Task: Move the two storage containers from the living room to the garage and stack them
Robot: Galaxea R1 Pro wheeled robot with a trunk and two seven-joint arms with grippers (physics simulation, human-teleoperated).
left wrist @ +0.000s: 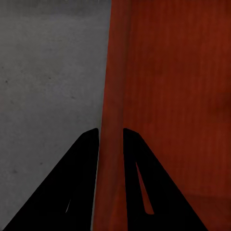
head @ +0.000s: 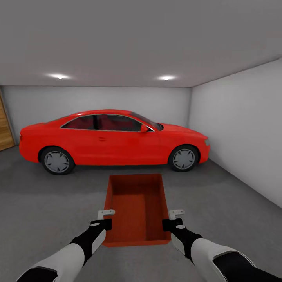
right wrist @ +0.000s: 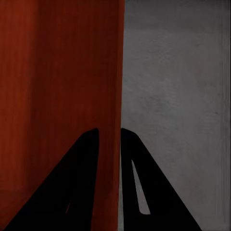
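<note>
One orange-red storage container (head: 135, 207) sits open-topped and empty right in front of me, long side pointing toward the car, over the dark grey garage floor (head: 47, 203). My left gripper (head: 105, 224) is shut on its left wall near the close end, and my right gripper (head: 167, 224) is shut on its right wall. In the left wrist view the black fingers (left wrist: 82, 183) straddle the container wall (left wrist: 111, 96). The right wrist view has the same pinch on the container wall (right wrist: 113, 72). I cannot tell whether the box touches the floor. The second container is out of view.
A red car (head: 113, 139) stands side-on across the garage a short way beyond the box. A white wall (head: 243, 129) runs along the right. The wooden plank door (head: 4, 125) is at the far left edge.
</note>
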